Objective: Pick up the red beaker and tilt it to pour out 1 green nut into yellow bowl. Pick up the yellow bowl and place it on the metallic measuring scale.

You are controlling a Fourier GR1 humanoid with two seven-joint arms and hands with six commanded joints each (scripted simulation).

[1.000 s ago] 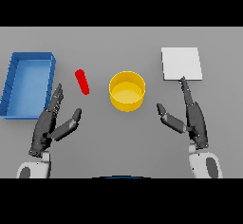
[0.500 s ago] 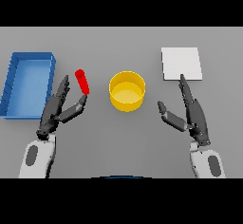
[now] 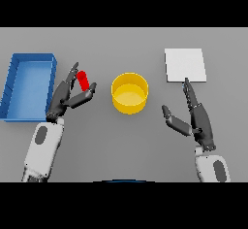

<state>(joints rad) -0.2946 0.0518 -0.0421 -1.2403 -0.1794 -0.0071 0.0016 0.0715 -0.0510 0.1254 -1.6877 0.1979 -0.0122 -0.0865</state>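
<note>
Left robot hand (image 3: 68, 96) has moved up from the lower left to the red beaker (image 3: 83, 80) left of centre, its relaxed fingers now bracketing it without gripping; the pickup looks about to begin. Right robot hand (image 3: 197, 119) stays idle and released at lower right. Small, slim and upright, the beaker lies between the blue tray (image 3: 14, 85) and the yellow bowl (image 3: 129, 93) at centre, with the white scale (image 3: 185, 64) at upper right.

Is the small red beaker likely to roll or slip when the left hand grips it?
Probably: the small red beaker looks narrow, rounded and smooth, so it may roll. The left hand brackets it with straight fingers, so it could squirt out.
</note>
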